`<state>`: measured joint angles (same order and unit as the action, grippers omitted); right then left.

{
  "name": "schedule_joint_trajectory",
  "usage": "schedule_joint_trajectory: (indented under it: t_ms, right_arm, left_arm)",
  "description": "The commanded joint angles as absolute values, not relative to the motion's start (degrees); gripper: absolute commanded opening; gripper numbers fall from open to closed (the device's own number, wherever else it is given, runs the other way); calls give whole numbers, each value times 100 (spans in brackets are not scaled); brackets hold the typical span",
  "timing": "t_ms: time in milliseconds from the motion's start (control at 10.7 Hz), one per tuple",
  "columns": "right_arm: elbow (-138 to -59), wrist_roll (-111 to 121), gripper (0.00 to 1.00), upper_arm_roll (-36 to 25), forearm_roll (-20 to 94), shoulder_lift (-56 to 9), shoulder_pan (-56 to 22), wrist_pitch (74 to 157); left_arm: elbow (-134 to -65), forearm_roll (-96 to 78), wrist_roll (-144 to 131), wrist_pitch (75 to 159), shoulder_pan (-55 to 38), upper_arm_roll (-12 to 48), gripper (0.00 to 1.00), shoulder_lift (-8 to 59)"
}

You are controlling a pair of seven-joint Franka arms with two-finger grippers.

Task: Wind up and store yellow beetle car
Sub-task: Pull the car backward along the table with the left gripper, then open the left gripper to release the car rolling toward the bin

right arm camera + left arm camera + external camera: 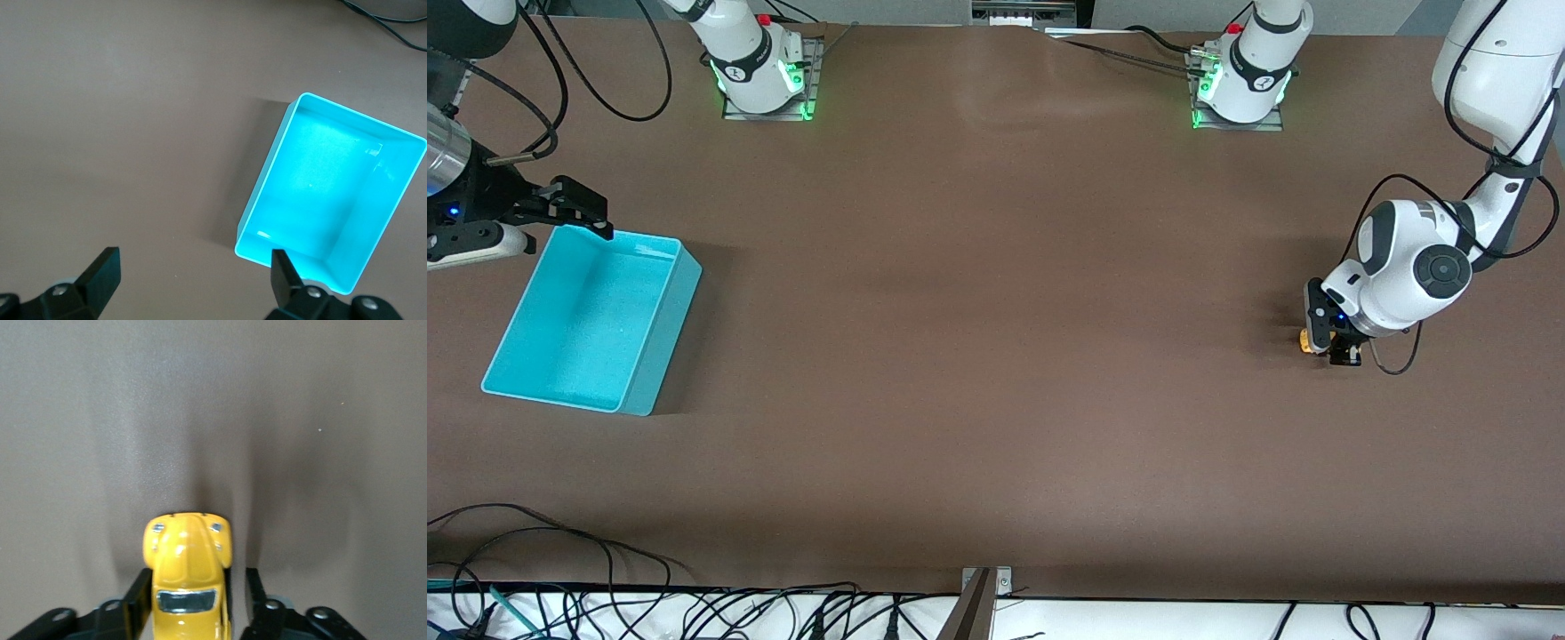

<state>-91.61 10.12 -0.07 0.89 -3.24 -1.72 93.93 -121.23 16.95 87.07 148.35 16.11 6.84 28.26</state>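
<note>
The yellow beetle car stands on the brown table toward the left arm's end. In the left wrist view the car sits between the fingers of my left gripper, wheels on the table. One finger lies against the car's side and the other finger stands a little apart from it, so the jaws are open. My left gripper is low at the table. My right gripper hangs open and holds nothing, over the upper corner of the turquoise bin; its wrist view shows the bin with nothing inside.
The bin stands at the right arm's end of the table. Both arm bases are mounted along the table's edge farthest from the front camera. Loose cables lie at the edge nearest that camera.
</note>
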Motion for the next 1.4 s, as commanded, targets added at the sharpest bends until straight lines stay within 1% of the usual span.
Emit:
schedule_joint_trajectory:
  t_ms: [0, 374, 467, 560, 747, 840, 934, 1214, 1307]
  right_arm:
    - [-9176, 1160, 100, -35, 53, -299, -185, 9343]
    - [-9176, 1160, 100, -35, 62, -299, -193, 9343]
    - [-9167, 1160, 100, -35, 62, -299, -193, 9343]
    - [-9167, 1160, 100, -35, 62, -290, -185, 9343]
    - [-9176, 1160, 100, -35, 62, -290, -185, 9334]
    - [-9176, 1160, 100, -35, 62, -290, -185, 9343]
    - [-9176, 1160, 100, -35, 62, -299, -185, 9334]
    - [-9176, 1160, 100, -35, 70, -299, -193, 9343]
    - [-9176, 1160, 100, -35, 62, -299, -193, 9343]
  left_arm:
    - [-11918, 1775, 8789, 14644, 1635, 721, 100, 2770]
    - [-11909, 1740, 8772, 13818, 1618, 984, 100, 2216]
    - [-11805, 1732, 8754, 13651, 1635, 1071, 100, 2163]
    - [-11638, 1592, 8754, 13293, 1635, 1090, 100, 2153]
    - [-11182, 899, 8728, 12379, 1679, 1081, 100, 2083]
    - [-10910, 862, 8701, 12010, 1653, 1090, 100, 2040]
    - [-10559, 835, 8527, 11466, 1600, 1116, 100, 2030]
    - [-9382, 844, 7527, 9901, 1573, 1572, 100, 2013]
    - [-9152, 835, 7106, 9531, 1582, 1756, 100, 2004]
